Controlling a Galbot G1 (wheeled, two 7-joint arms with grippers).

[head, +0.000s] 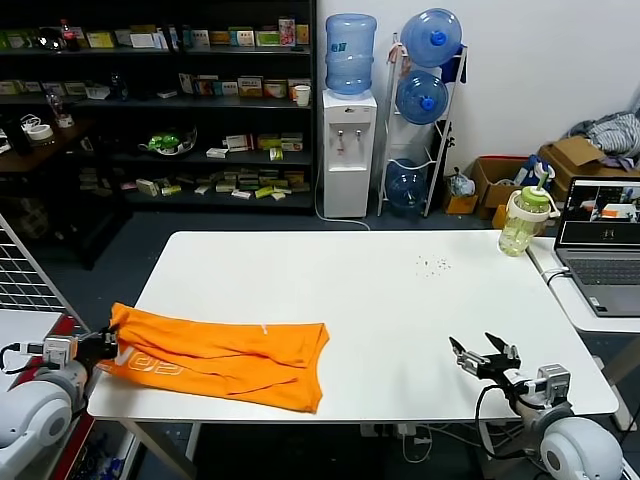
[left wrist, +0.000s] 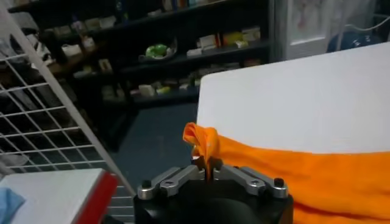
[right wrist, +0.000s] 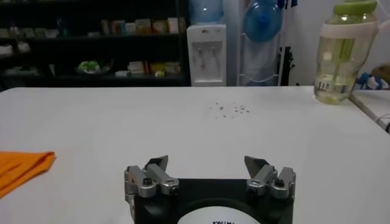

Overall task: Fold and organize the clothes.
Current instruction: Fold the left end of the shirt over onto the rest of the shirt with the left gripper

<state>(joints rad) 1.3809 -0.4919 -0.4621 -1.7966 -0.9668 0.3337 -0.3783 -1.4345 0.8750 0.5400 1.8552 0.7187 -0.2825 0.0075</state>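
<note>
From the head view we see the left gripper at the white table's near left corner, pinched on the edge of the orange T-shirt, which lies folded and flat along the table's near left edge. The right gripper sits over the table's near right corner, fingers spread, holding nothing.

In the left wrist view, we find the fingers pressed together on a bunched fold of the shirt at the table's corner.

In the right wrist view, the jaws stand wide apart above the bare table, well apart from the shirt.

One T-shirt, two pincers, four water jugs.
</note>
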